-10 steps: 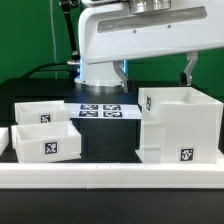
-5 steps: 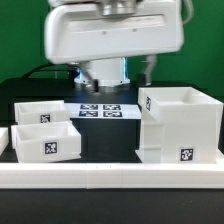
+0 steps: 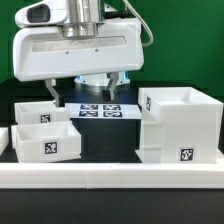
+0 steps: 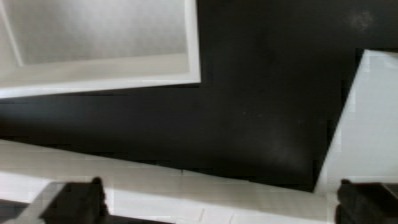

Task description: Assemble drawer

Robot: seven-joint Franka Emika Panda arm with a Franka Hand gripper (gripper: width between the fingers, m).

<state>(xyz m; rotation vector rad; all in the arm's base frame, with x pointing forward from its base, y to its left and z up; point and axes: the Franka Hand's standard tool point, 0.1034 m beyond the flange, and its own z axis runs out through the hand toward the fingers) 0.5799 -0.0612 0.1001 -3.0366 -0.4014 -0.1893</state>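
Observation:
The drawer's tall hollow box shell (image 3: 180,125) stands at the exterior view's right, with tags on its faces. Two shallow white trays sit at the left, a back one (image 3: 42,113) and a front one (image 3: 45,143), each with a tag. My gripper (image 3: 88,86) hangs open and empty above the table, between the trays and the shell, over the back trays' side. In the wrist view my gripper (image 4: 217,205) shows two dark fingertips (image 4: 71,205) wide apart with nothing between them. A tray (image 4: 98,45) and the shell's edge (image 4: 374,120) lie on either side of dark tabletop.
The marker board (image 3: 100,110) lies flat on the black table behind the parts. A long low white rail (image 3: 110,172) runs along the front edge; a white band under my fingertips in the wrist view (image 4: 178,175) looks like it.
The arm has swung from the exterior view's right to the left and come lower. The gripper now hangs near the trays. The parts have not moved.

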